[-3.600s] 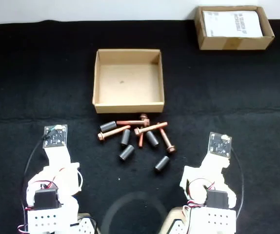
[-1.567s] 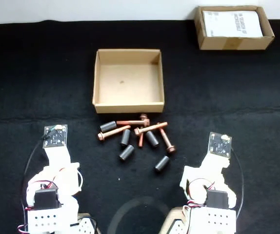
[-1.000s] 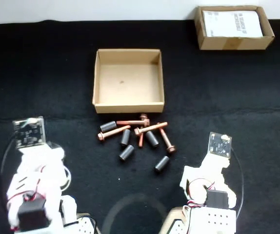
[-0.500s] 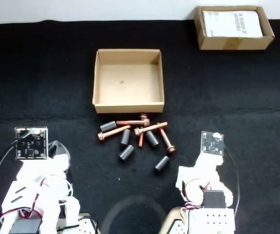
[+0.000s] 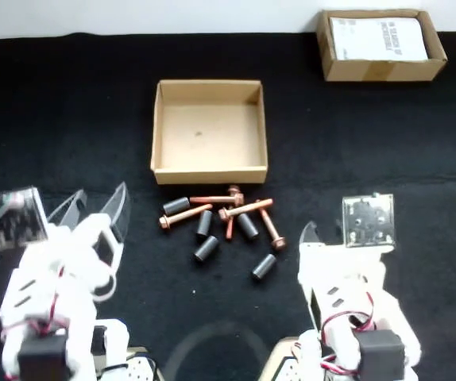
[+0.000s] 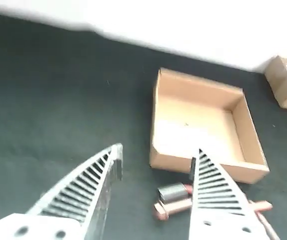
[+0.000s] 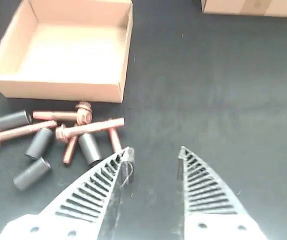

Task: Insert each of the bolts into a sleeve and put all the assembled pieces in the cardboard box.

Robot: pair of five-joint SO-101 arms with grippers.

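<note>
1. The box (image 5: 209, 172) sits open-topped at mid-table, with its front wall facing the arms and its edges square to the table's.
2. The bolts (image 5: 244, 209) and sleeves (image 5: 206, 249) lie in a loose pile on the black cloth (image 5: 69, 119). The pile is just in front of that wall, between the two arms, and every piece is outside the box.
3. At the pile's far edge, the far sleeve (image 5: 176, 206) and one bolt head come near the front wall but stay apart from it. The long bolts cross over one another in the middle.
4. The near sleeve (image 5: 264, 266) lies a little apart from the rest, at the pile's near right corner.
5. The left gripper (image 5: 94, 206) is off to the left of the pile, with its fingers spread wide and nothing between them. A band of cloth separates its inner finger from the nearest bolt head.
6. The right gripper (image 7: 155, 150) is to the right of the pile, also with its fingers spread and nothing held. Its inner fingertip is just beside the right bolt (image 5: 272, 228). It is well above the level of the bolt.
7. Broad cloth runs on both sides of the box and out to the table's left and right edges.
8. A second box (image 5: 379, 71) holding a white sheet (image 5: 379, 38) stands at the far right corner, well apart from the pile. A white strip (image 5: 133, 16) borders the cloth's far edge.
</note>
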